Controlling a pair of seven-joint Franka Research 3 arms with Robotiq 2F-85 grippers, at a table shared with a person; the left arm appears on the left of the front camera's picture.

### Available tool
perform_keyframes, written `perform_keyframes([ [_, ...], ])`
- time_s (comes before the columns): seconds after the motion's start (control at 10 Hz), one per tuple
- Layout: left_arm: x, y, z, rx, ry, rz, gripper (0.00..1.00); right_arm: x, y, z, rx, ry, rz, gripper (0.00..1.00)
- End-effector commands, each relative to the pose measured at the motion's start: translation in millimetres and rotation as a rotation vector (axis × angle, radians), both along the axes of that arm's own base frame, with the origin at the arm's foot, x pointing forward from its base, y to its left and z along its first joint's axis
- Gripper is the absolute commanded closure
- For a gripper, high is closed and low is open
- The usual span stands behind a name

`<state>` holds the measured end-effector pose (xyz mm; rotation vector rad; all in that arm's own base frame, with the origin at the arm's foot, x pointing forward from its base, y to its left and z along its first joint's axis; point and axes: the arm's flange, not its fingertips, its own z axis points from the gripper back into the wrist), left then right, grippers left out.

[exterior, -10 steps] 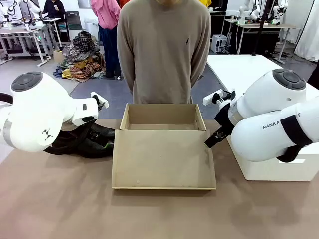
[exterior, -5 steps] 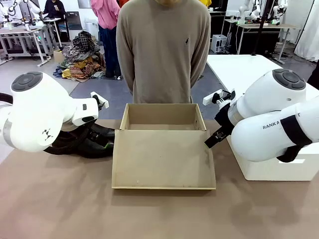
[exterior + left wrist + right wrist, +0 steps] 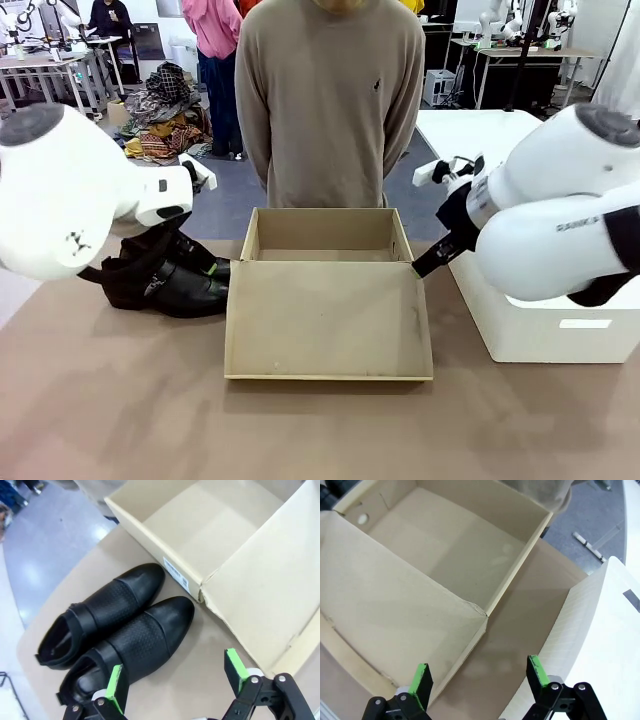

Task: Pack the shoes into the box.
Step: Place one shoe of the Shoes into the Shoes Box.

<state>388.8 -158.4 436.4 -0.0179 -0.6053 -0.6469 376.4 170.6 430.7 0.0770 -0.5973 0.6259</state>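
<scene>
Two black shoes [image 3: 120, 630] lie side by side on the table, toes toward the box [image 3: 210, 525]; in the front view the shoes [image 3: 175, 282] sit just left of it. The tan box [image 3: 325, 240] stands open and empty, with its lid [image 3: 328, 320] folded flat toward me. My left gripper [image 3: 175, 677] hovers open above the table beside the shoes' toes, holding nothing. Over the box's right corner and the strip of table next to it, my right gripper [image 3: 480, 677] is open and empty. A person [image 3: 330, 100] stands behind the box.
A larger white box [image 3: 545, 325] stands at the right, close to the tan box, leaving a narrow strip of table [image 3: 520, 630] between them. The brown table [image 3: 320, 430] in front of the lid is bare. Both bulky white arms flank the box.
Both arms have lifted. The left arm rose off the shoes, so more of them shows in the front view. The right arm moved up and slightly back. The box and shoes stayed put.
</scene>
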Motion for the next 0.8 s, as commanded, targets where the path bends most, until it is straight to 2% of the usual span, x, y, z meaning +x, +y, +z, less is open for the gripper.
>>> perform_keyframes([
  [0.0,-6.0,4.0,26.8,0.071,-0.005,-0.041,0.0,-10.0,-5.0,29.4,0.011,0.015,0.033,0.0],
  [0.2,-13.1,4.9,55.0,0.087,-0.023,-0.065,0.0,-19.1,-5.0,52.6,-0.003,0.0,0.037,0.0],
  [0.4,-18.4,8.2,69.3,0.074,-0.042,-0.109,0.0,-27.9,-7.7,62.3,0.015,0.004,0.079,0.0],
  [0.7,-27.5,22.2,84.9,0.009,-0.156,-0.352,0.0,-48.9,-23.0,78.7,0.067,-0.06,0.217,0.0],
])
